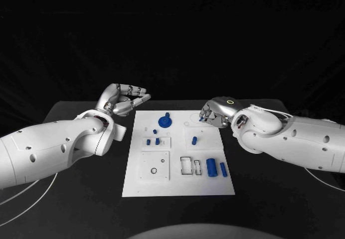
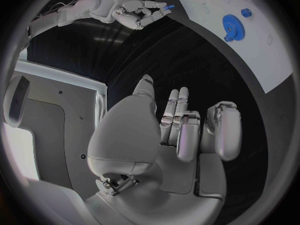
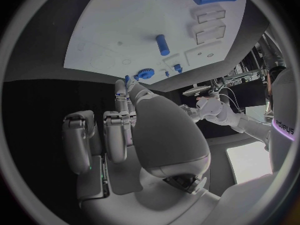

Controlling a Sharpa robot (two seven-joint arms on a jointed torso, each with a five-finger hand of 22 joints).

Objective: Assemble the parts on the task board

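1. The right hand point(image 1: 216, 112) hangs over the far right corner of the task board point(image 1: 178, 184). In the left wrist view it pinches a small blue part point(image 2: 169, 7) between thumb and a fingertip, the other fingers curled close.
2. The left hand point(image 1: 126, 101) is off the board, just beyond its far left corner, over the black table point(image 1: 86, 174). Its fingers are curled inward with nothing in them; its own wrist view shows the fingers point(image 2: 181, 130) bent over the palm.
3. The blue gear point(image 1: 164, 121) lies on the board between the two hands, nearer the left hand's side than the right hand's, a little toward the robot from both.
4. Small blue pegs point(image 1: 152, 142) stand farther toward the robot, mid-board, on the left hand's side.
5. A short blue pin point(image 1: 194, 141) lies on the right hand's side, below that hand.
6. The large blue cylinder point(image 1: 211, 167) and a slimmer blue bar point(image 1: 224, 169) lie well apart from both hands, at the board's near right part.
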